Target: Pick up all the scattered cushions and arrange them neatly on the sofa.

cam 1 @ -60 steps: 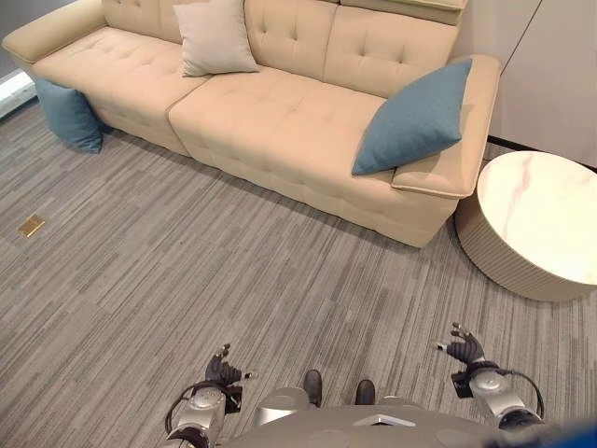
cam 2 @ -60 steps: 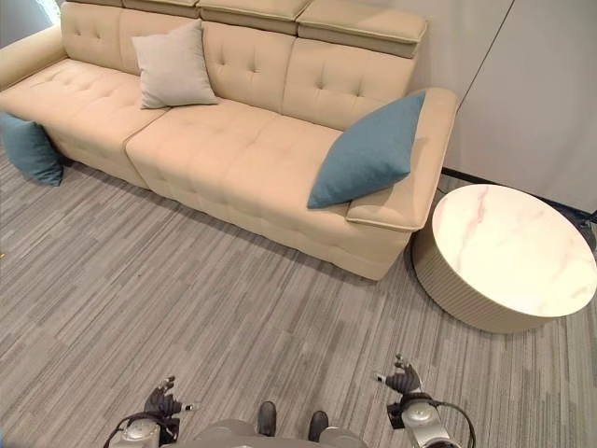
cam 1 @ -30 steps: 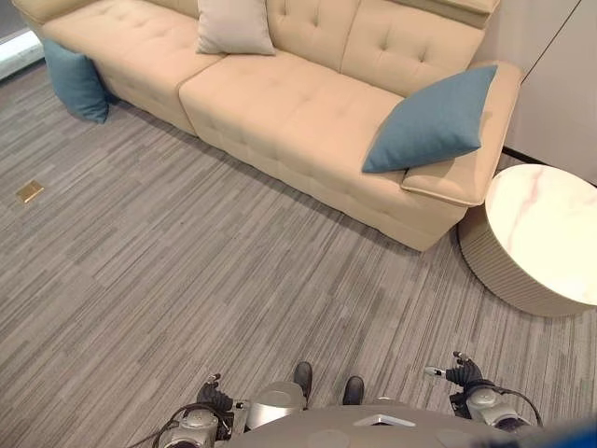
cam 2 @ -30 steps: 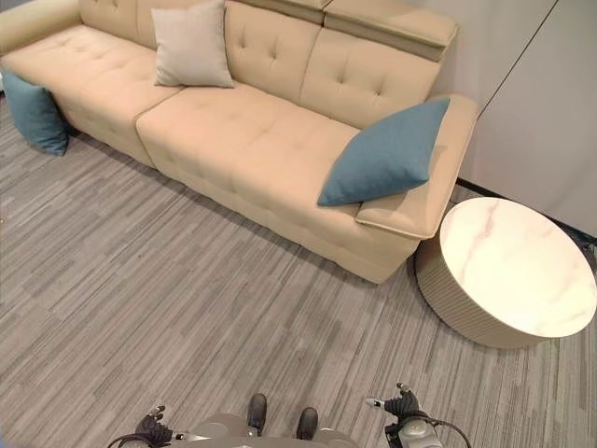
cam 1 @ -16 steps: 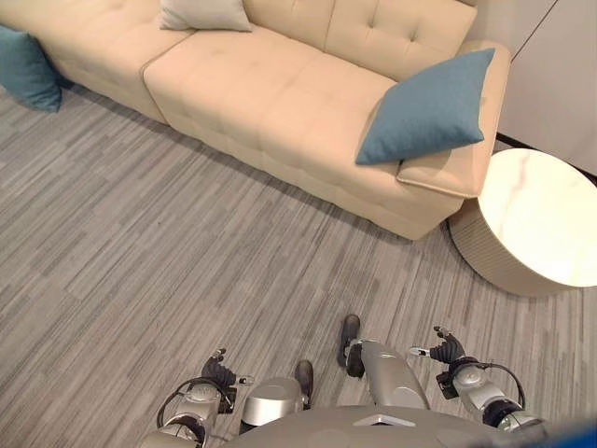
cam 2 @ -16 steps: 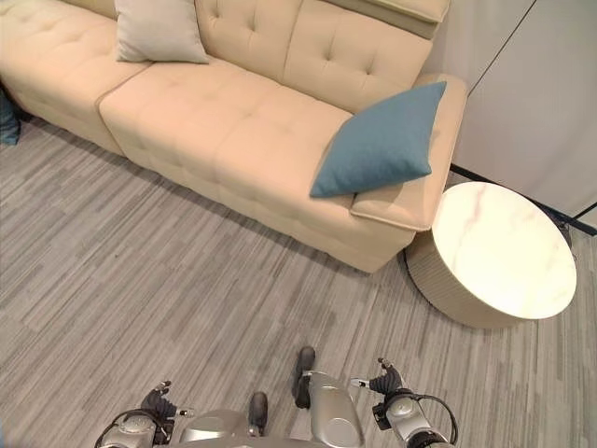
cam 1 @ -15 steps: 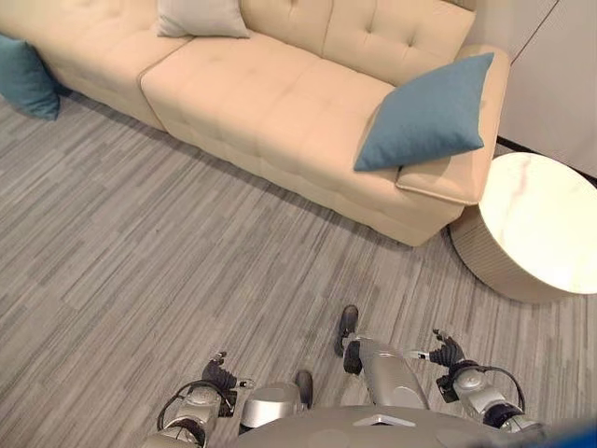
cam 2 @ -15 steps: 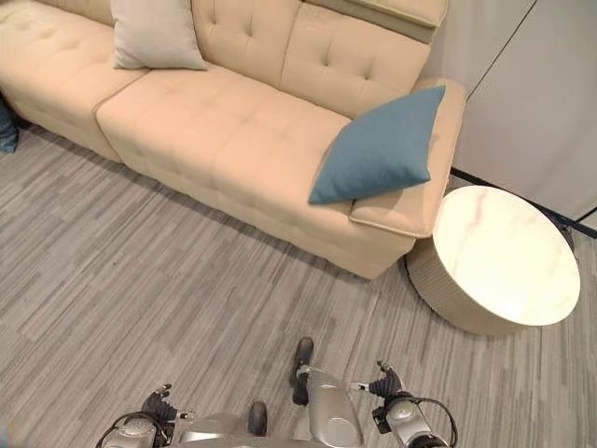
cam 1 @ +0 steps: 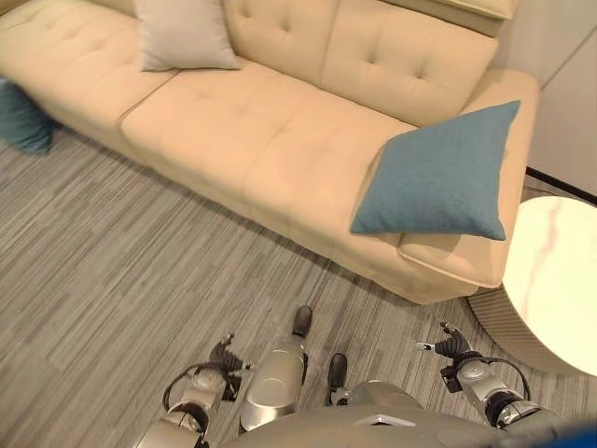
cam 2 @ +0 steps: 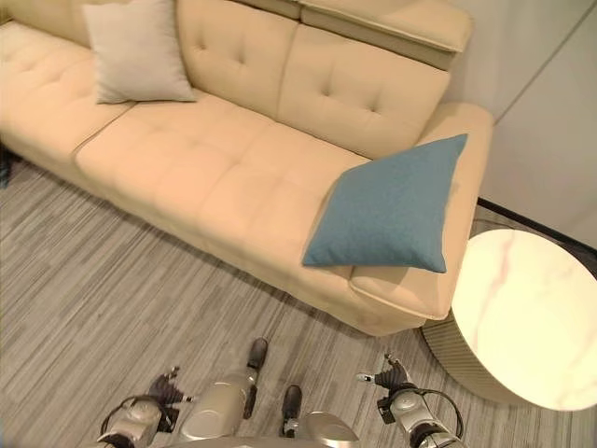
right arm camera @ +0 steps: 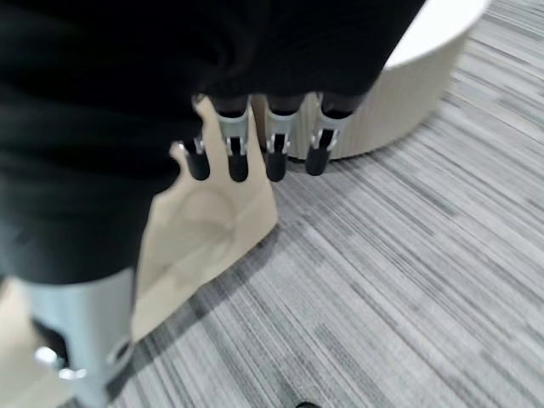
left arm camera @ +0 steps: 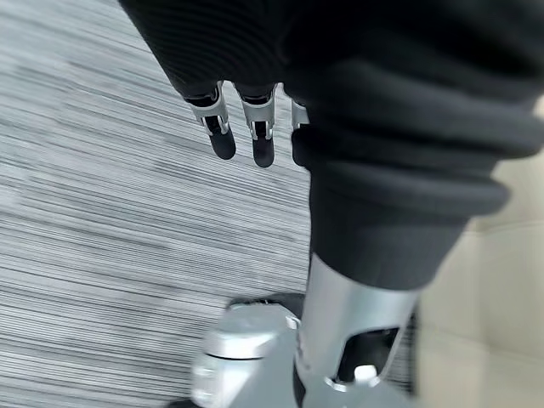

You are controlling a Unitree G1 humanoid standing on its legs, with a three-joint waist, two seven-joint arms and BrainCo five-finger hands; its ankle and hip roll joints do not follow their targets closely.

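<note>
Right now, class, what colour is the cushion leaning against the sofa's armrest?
Blue: the cushion shows best in the right eye view.

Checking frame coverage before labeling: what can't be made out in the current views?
- Blue cushion on the floor: cut off by the left edge of the left eye view, so its full shape is unclear.
- Round white table: cut by the right edge in both eye views.
- Sofa: far left end out of frame.
- Left hand and right hand: palms hidden by their dark covers; fingers hang straight, holding nothing.

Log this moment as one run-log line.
left robot hand open, empty | right robot hand open, empty | blue cushion against sofa armrest | beige cushion on seat
</note>
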